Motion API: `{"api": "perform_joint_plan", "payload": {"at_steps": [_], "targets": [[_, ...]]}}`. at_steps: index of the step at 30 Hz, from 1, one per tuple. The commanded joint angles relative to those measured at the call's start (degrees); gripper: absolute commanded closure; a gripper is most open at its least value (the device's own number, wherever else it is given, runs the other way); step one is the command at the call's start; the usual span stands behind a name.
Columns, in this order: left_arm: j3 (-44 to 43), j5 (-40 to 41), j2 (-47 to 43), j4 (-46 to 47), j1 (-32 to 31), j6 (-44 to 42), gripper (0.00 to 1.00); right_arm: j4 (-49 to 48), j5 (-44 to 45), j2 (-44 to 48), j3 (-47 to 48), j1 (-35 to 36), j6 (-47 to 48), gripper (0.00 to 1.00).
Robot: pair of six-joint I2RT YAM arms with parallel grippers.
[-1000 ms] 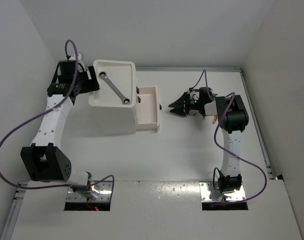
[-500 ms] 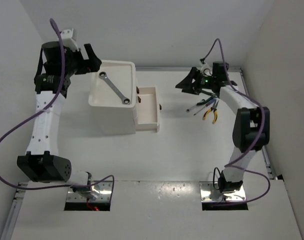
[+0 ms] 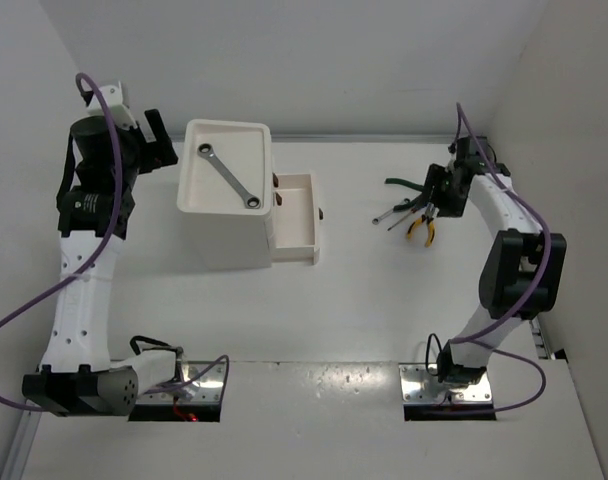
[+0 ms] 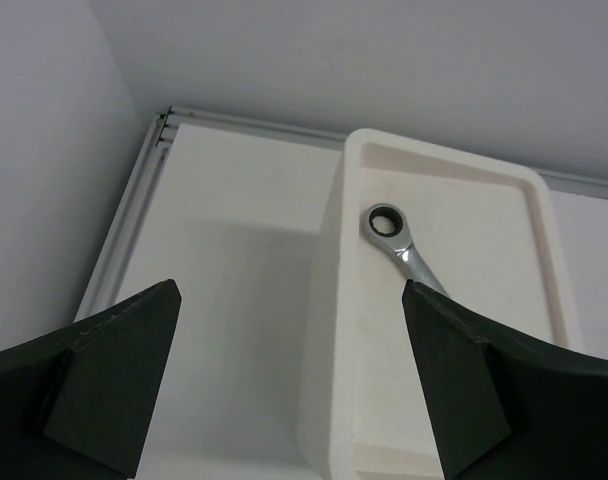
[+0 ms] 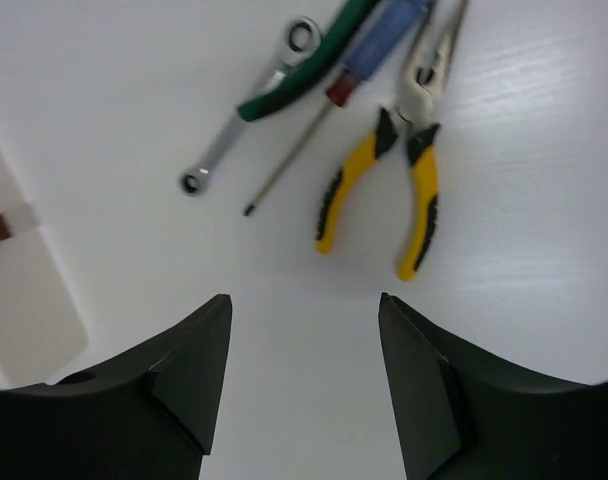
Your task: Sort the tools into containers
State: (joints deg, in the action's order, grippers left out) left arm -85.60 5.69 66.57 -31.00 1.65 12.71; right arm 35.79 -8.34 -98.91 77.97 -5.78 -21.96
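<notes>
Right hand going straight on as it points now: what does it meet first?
Probably the bare table, just short of the grips of the yellow-handled pliers, though depth is hard to judge.

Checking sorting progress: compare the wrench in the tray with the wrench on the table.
The tray wrench lies in the white tray top; the table wrench lies on the table. The tray wrench lies alone; green-handled pliers cross the table wrench. Both are slim silver wrenches.
</notes>
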Motion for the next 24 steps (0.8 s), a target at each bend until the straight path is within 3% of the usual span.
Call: {"api": "perform_joint_plan", "payload": {"at_steps": [1,9,24], "targets": [[1.92,3.62,-1.44,0.86,-0.60,-0.58,0.00,3.15,7.63,-3.03,-1.51,-0.99,2.36,0.40],[4.21,3.72,-1.44,1.38,-0.60,-0.05,0.00,1.83,10.88,-11.20,-0.98,-3.36,2.88,0.43],[7.99,4.24,-0.74,2.53,-0.60,-0.05,0.00,-2.30,12.64,-16.91,-0.90,-3.63,2.97,0.48]]}}
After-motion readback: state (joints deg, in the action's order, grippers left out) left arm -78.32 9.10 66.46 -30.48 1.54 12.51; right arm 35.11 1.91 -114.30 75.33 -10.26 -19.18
